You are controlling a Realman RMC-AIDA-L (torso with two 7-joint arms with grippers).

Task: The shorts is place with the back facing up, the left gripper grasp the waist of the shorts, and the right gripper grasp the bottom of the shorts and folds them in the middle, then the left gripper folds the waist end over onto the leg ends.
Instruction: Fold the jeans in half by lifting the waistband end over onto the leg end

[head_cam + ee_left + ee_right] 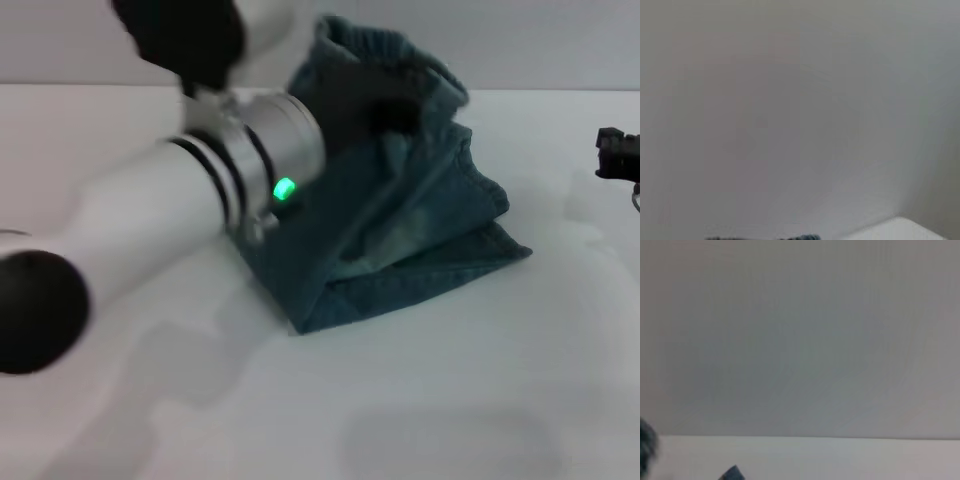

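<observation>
The blue denim shorts (420, 220) are lifted at one end and hang in folds, while their lower part rests on the white table (420, 400). The gathered waist (395, 50) is the highest part. My left gripper (368, 102), on the green-lit arm (250, 150), is shut on the cloth just under that waist band. The leg hems lie low at the front right (440, 280). My right gripper (618, 153) stays at the far right edge, away from the shorts. A strip of denim (765, 237) shows in the left wrist view.
My left arm (120, 240) crosses the left of the head view and hides the table behind it. A grey wall (520, 40) stands behind the table. The right wrist view shows the wall, the table top (840, 460) and a denim corner (731, 473).
</observation>
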